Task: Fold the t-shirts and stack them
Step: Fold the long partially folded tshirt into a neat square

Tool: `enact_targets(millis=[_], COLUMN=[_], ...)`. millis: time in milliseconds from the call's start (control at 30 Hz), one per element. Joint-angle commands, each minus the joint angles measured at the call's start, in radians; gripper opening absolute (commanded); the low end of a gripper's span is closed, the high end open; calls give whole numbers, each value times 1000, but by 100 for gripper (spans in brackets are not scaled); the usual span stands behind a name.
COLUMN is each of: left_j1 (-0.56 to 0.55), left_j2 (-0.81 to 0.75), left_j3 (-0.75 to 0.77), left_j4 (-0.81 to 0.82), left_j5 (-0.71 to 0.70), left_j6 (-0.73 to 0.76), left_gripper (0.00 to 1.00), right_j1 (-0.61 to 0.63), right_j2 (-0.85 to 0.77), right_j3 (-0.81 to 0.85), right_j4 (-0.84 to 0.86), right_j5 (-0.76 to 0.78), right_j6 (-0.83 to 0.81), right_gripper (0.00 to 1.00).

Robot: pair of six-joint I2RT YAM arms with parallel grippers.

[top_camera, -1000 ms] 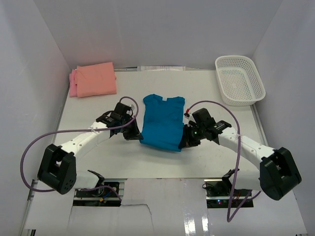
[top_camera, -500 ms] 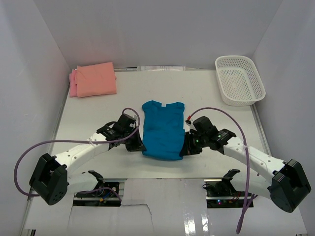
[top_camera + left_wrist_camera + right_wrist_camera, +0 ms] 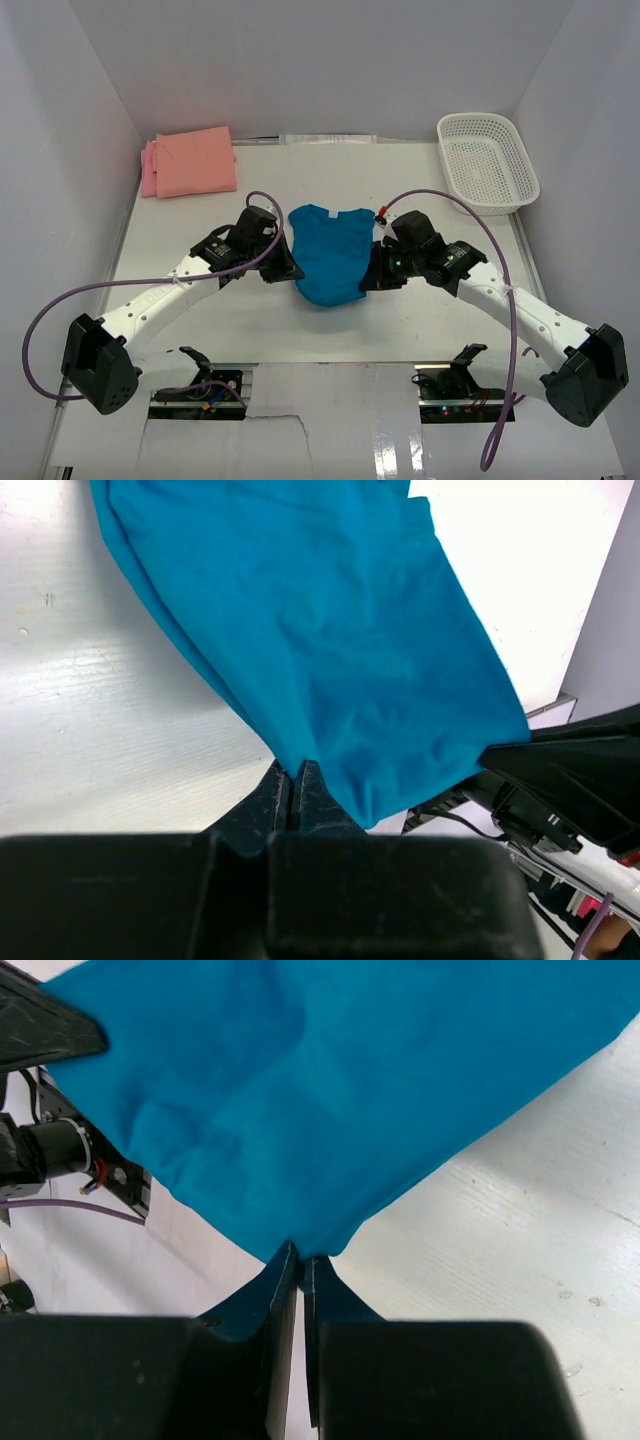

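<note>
The teal tee, salmon tee and pink tee are soft, matt cloth. The white table looks painted, matt and lightly scuffed. The basket is white plastic mesh; the left gripper and right gripper look matt black plastic.

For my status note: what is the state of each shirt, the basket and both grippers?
teal t-shirt: both near corners pinched, collar end lying flat.
salmon-orange t-shirt: folded, lying on the pink one.
pink t-shirt: folded, underneath, only its left edge showing.
basket: upright, nothing visible inside.
left gripper: shut on the teal t-shirt.
right gripper: shut on the teal t-shirt.
</note>
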Motion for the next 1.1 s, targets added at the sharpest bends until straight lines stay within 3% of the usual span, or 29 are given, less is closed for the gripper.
enact_targets(millis=[0, 200, 500, 733, 1067], left_j1=[16, 62, 214, 289, 306], left_j2=[26, 202, 360, 469, 645], left_j3=[77, 235, 297, 433, 647], left_j4=[-18, 5, 82, 68, 36], left_j5=[-30, -54, 24, 59, 78], left_j6=[22, 85, 123, 154, 174], left_gripper=[1, 1, 1, 1, 1], right_j1=[-21, -122, -263, -296, -334], right_j2=[26, 120, 294, 463, 601], right_j3=[76, 141, 286, 435, 581], right_j4=[-31, -28, -22, -25, -22], right_j5=[19, -21, -84, -112, -116], right_j6=[-39, -116, -208, -246, -253], right_gripper=[8, 8, 8, 8, 8])
